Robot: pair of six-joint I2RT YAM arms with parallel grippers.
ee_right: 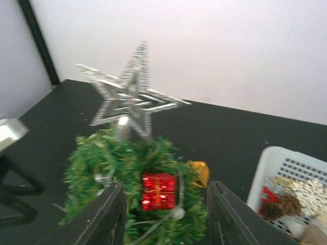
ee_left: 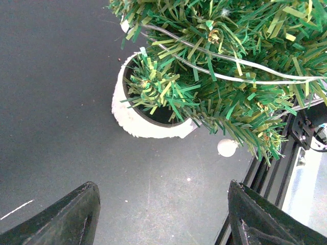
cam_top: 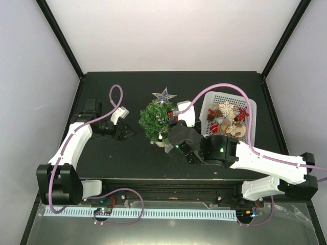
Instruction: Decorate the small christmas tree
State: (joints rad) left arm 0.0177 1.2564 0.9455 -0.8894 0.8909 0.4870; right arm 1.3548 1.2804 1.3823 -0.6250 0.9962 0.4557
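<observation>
The small christmas tree (cam_top: 155, 121) stands mid-table with a silver star (cam_top: 164, 95) on top. In the left wrist view its white pot (ee_left: 134, 120) and green branches (ee_left: 230, 66) fill the top, and a small white ball (ee_left: 227, 147) hangs low. My left gripper (ee_left: 161, 217) is open over bare table just left of the tree (cam_top: 125, 133). My right gripper (ee_right: 166, 217) is open at the tree's right side (cam_top: 171, 128). Its fingers frame a red gift-box ornament (ee_right: 159, 191) that hangs on the tree (ee_right: 97, 168) and touches neither finger. A gold ornament (ee_right: 200, 172) hangs beside it, under the star (ee_right: 127, 97).
A white mesh basket (cam_top: 250, 108) with several ornaments stands right of the tree and shows at the right edge of the right wrist view (ee_right: 276, 163). A thin clear light string (ee_left: 240, 62) runs through the branches. The table's front rail (ee_left: 301, 153) lies in front of the pot.
</observation>
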